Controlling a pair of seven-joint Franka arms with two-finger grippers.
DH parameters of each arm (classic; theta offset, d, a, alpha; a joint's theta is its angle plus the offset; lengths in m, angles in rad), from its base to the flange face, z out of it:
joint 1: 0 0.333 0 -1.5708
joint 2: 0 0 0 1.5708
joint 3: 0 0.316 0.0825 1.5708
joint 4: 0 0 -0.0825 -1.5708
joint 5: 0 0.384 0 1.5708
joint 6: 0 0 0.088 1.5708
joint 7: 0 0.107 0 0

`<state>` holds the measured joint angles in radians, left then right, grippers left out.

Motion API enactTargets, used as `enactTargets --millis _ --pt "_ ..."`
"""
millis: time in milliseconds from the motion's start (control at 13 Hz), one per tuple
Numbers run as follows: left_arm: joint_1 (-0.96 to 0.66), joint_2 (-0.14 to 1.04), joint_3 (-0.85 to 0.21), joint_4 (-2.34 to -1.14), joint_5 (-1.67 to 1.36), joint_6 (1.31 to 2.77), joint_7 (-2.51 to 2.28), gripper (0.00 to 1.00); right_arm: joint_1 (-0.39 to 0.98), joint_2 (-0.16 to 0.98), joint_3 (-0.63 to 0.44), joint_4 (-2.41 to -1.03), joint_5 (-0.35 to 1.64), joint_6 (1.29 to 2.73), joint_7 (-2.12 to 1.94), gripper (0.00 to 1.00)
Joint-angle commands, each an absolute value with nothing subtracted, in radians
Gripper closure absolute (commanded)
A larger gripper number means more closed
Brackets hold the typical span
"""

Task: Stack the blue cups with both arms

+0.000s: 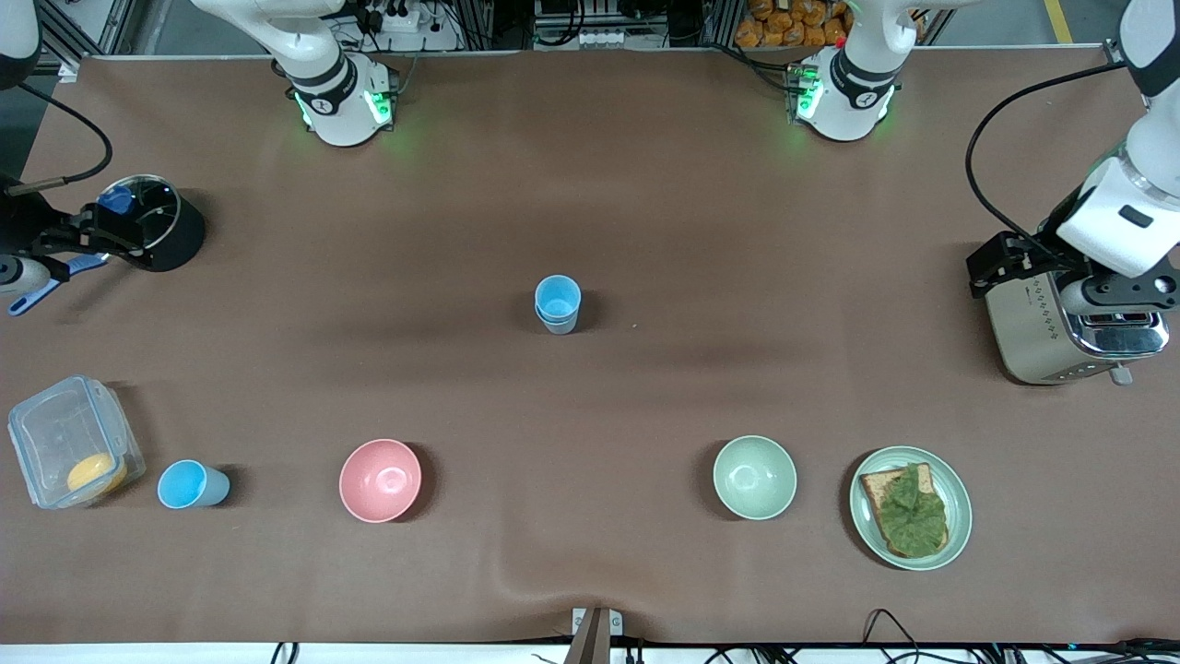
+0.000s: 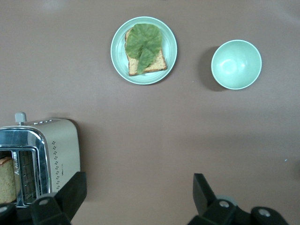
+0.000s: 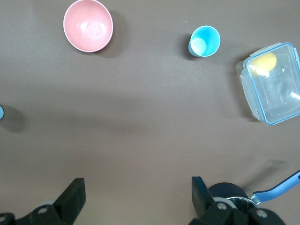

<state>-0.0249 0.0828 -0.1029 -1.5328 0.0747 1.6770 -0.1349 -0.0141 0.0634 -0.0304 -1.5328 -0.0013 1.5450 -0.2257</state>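
Observation:
Two light-blue cups stand nested as one stack [image 1: 558, 304] at the middle of the table; only its edge shows in the right wrist view [image 3: 1, 112]. A third blue cup [image 1: 192, 484] stands alone near the front camera, beside the clear box, and also shows in the right wrist view [image 3: 205, 41]. My right gripper [image 1: 92, 235] is open and empty, up over the black pot at the right arm's end of the table; its jaws [image 3: 138, 197] frame bare table. My left gripper [image 1: 1000, 267] is open and empty over the toaster; its jaws [image 2: 139, 194] also frame bare table.
A pink bowl [image 1: 380, 480] and a pale green bowl [image 1: 754, 477] stand near the front camera. A plate with toast and lettuce [image 1: 959, 512] is beside the green bowl. A toaster [image 1: 1042, 332], a black pot [image 1: 175, 240] and a clear box [image 1: 55, 433] stand at the table's ends.

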Motion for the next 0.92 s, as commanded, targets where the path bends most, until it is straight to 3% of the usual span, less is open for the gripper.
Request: enactTargets --millis 0,385,846 --pt "-0.005 0.048 -0.107 -1.555 0.052 1.657 -0.107 0.0 -0.018 0.074 -0.025 -1.508 -0.002 1.523 -0.233 0.0" --pt "0.057 -0.009 -0.176 -1.565 0.02 1.543 -0.11 0.0 -0.015 0.069 -0.025 -1.513 -0.008 1.52 -0.233 0.0" --pt "0.063 -0.028 -0.181 -1.591 -0.017 1.54 -0.106 0.0 -0.014 0.068 -0.025 -1.514 -0.008 1.519 -0.232 0.0"
